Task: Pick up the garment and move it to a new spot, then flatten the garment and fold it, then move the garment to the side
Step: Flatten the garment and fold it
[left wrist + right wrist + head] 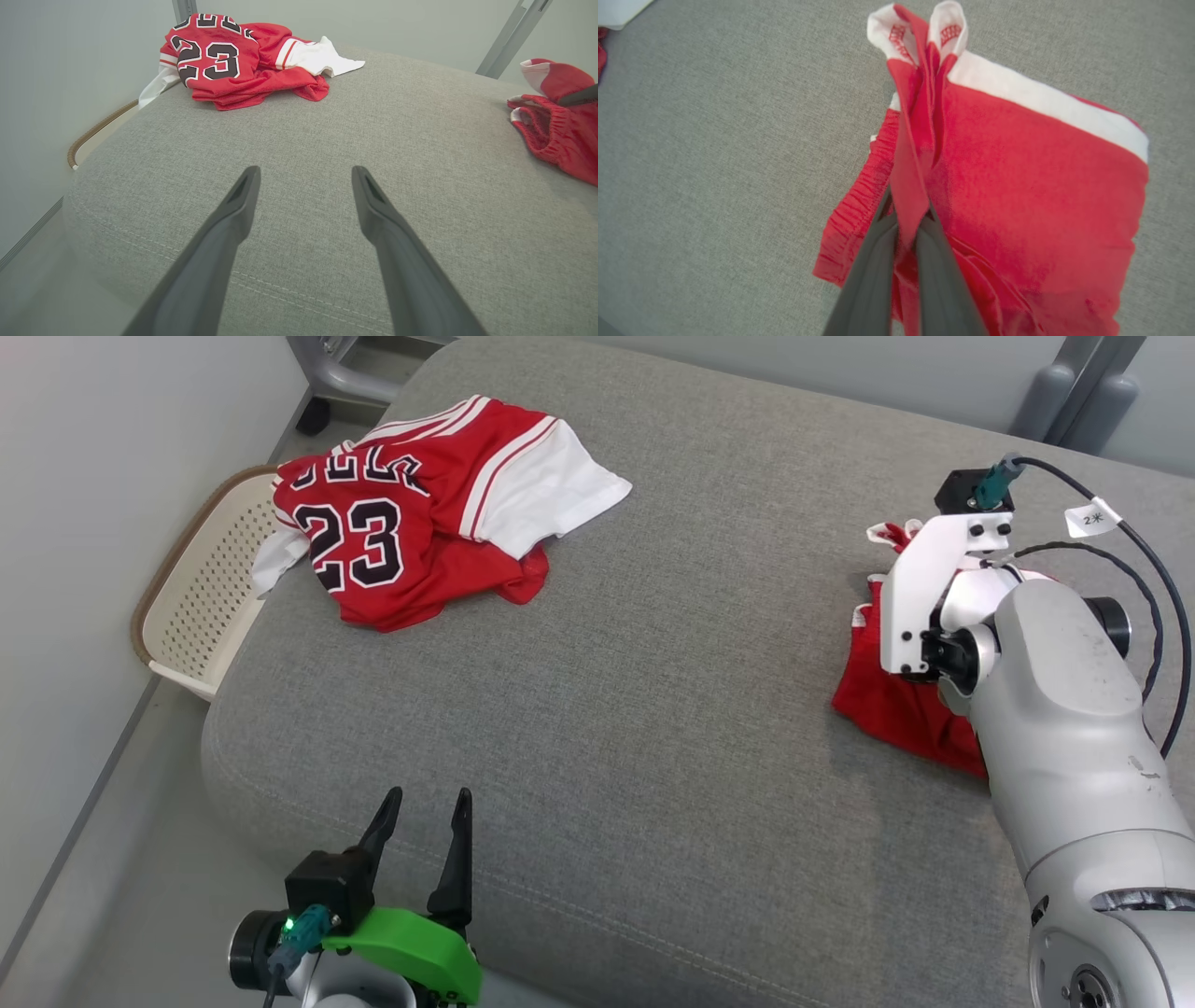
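The garment [1017, 186] is a pair of red shorts with white trim and an elastic waistband, bunched at the right side of the grey cushion [653, 709]. My right gripper [908, 214] is shut on a pinched fold of its red cloth, which stands up between the fingers. From the head camera the white wrist [924, 588] covers most of the garment [887, 705], and the fingers are hidden there. My left gripper [428, 798] hangs open over the cushion's front edge, far from the cloth. The open left gripper [306, 175] holds nothing, with the garment [560, 130] off to its right.
A crumpled red and white jersey [411, 532] numbered 23 lies at the cushion's far left corner, partly over the edge. A cream perforated basket [201, 607] stands on the floor beside that corner. Grey metal frame legs [1074, 392] rise behind the cushion.
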